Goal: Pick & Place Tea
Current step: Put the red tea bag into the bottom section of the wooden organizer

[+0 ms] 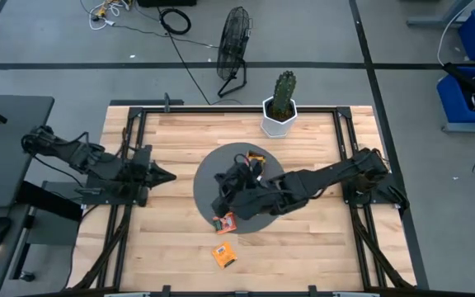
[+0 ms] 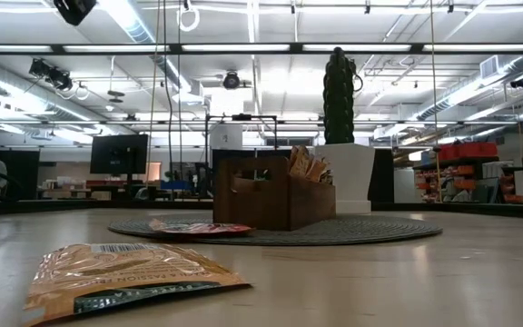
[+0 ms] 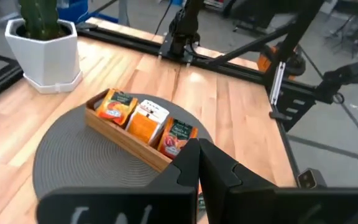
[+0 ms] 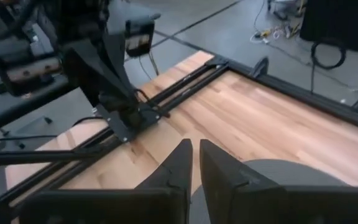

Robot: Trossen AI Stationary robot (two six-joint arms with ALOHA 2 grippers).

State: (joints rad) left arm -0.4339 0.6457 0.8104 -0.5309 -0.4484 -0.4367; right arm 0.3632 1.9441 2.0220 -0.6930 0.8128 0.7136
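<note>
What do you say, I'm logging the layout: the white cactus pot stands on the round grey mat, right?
Not quite. The white cactus pot stands on the bare wooden table, beyond the round grey mat. The high view shows it.

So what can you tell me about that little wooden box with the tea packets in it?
The wooden box is a long, narrow brown tray with low walls, looking like plain light-brown wood. Orange and white tea sachets stand upright in a row inside it, poking above the rim. It sits flat on a round grey woven mat in the middle of the wooden table, with a potted cactus behind it.
</note>
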